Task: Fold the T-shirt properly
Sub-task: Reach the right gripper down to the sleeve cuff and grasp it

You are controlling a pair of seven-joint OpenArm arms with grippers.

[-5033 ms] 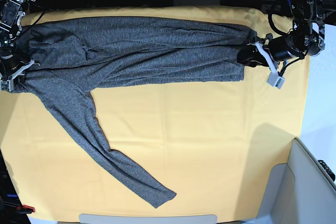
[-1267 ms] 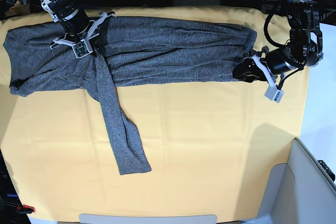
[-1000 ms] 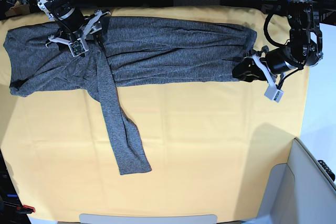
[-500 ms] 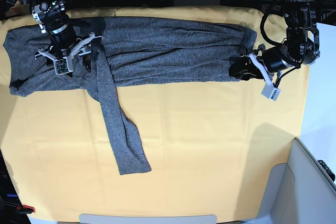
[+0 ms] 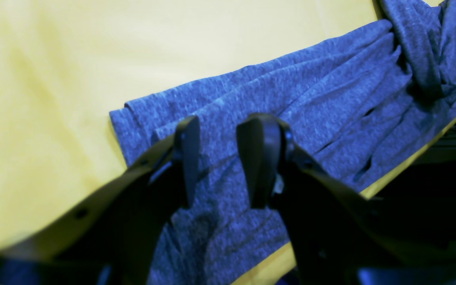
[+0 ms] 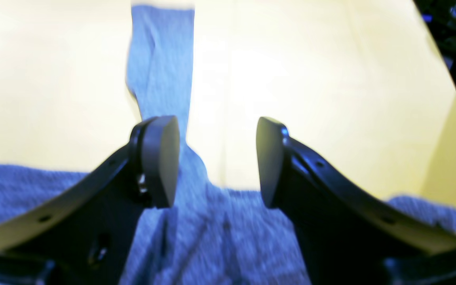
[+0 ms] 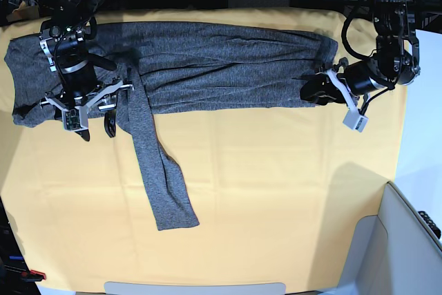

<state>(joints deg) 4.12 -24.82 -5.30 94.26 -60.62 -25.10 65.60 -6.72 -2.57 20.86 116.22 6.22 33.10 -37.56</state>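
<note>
The dark grey T-shirt (image 7: pixel 221 67) lies in a long band across the back of the table. One sleeve (image 7: pixel 155 170) trails from it toward the front edge. My right gripper (image 7: pixel 95 131) hovers open over the shirt's left part, just left of where the sleeve starts. In the right wrist view its fingers (image 6: pixel 160 158) stand wide apart above the fabric (image 6: pixel 220 237), and the sleeve (image 6: pixel 160 59) runs away behind the left one. My left gripper (image 7: pixel 309 92) sits at the shirt's right end. Its jaws (image 5: pixel 218 158) are parted, hold nothing, and are well above the cloth edge (image 5: pixel 141 118).
A yellow-orange cloth (image 7: pixel 276 198) covers the whole table. A grey-white bin (image 7: pixel 407 240) stands at the front right corner. A pale bar (image 7: pixel 193 287) lies along the front edge. Dark equipment and cables crowd the space behind the table.
My right gripper has come off the top of the sleeve and moved toward the front and a little left. The sleeve stays where it lay. The left gripper has edged slightly left.
</note>
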